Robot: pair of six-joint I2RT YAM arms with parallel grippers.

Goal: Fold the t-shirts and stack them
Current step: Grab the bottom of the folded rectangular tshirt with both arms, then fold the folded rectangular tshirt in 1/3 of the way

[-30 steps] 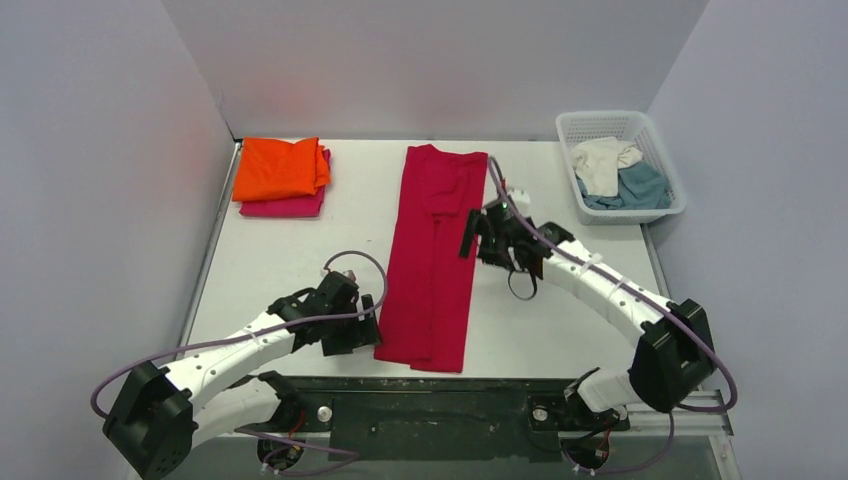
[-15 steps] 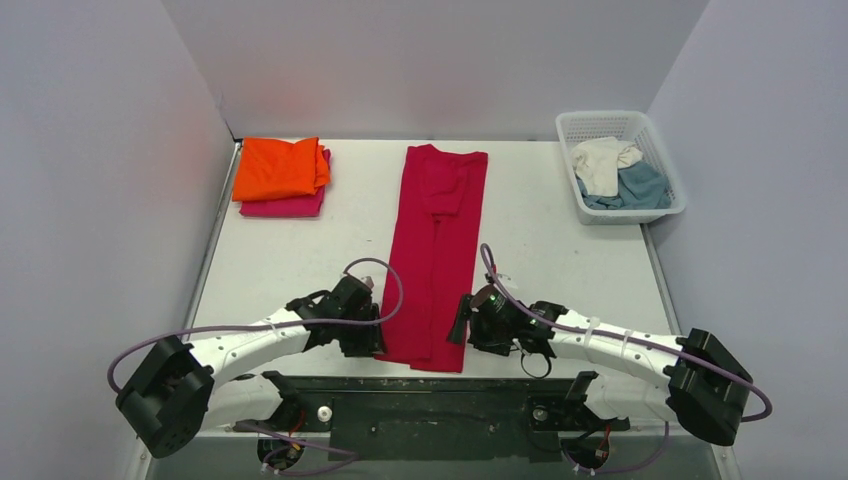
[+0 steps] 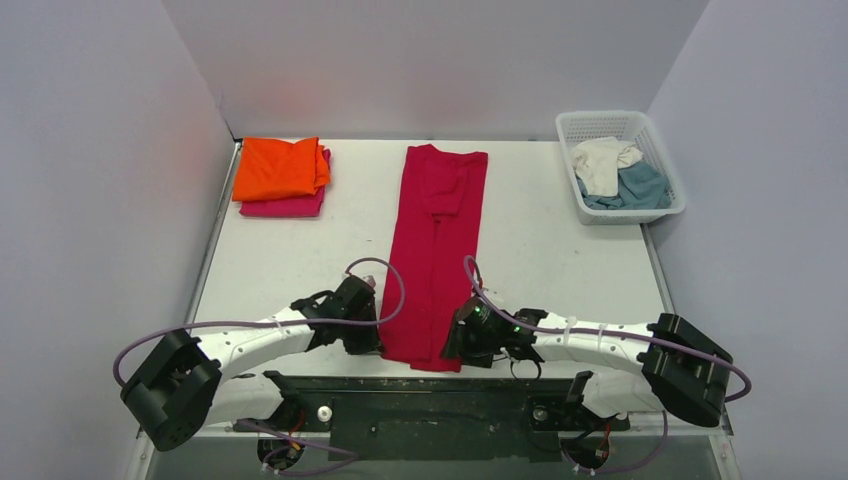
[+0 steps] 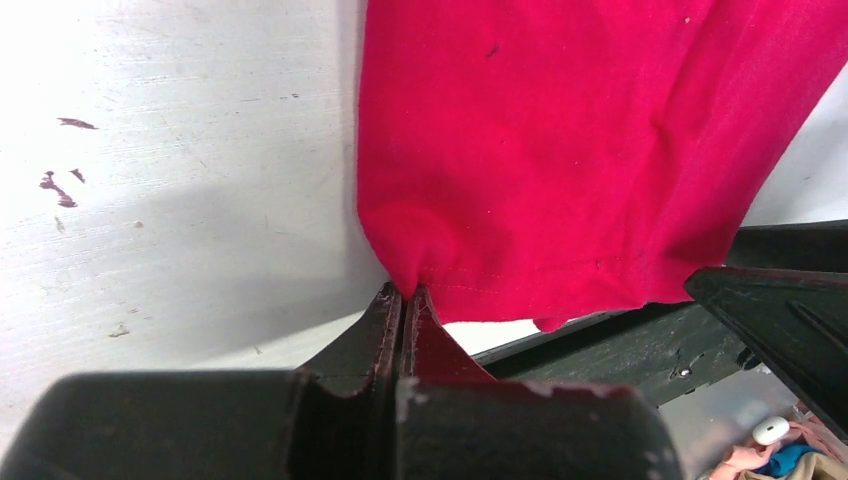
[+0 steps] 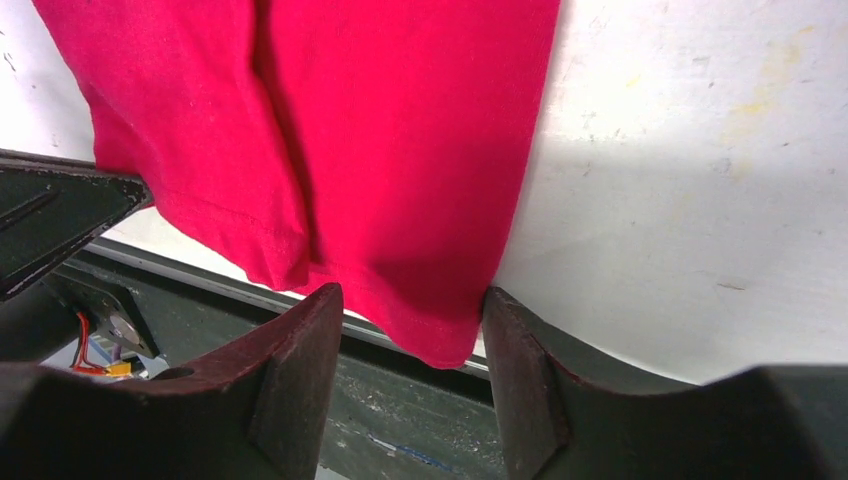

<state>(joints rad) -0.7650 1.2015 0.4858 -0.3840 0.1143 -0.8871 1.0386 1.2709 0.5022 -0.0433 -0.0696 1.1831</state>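
The orange t-shirt point(image 3: 278, 167) lay folded on the magenta t-shirt point(image 3: 285, 207) at the far left of the table point(image 3: 290, 270); the left gripper point(image 4: 403, 295) was pinched tight on the near-left corner of the crimson t-shirt point(image 3: 440, 250), a long strip mid-table; the right gripper point(image 5: 412, 300) had its fingers apart, one on either side of the near-right corner; the cream t-shirt point(image 3: 600, 160) and teal t-shirt point(image 3: 645, 185) sat in the basket point(image 3: 640, 124).

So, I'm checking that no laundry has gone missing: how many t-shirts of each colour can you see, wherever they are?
Red t-shirt: 1, laid out mid-table
Orange t-shirt: 1, top of the folded stack
Magenta t-shirt: 1, under the orange one
Cream t-shirt: 1, in the basket
Teal t-shirt: 1, in the basket
Total: 5
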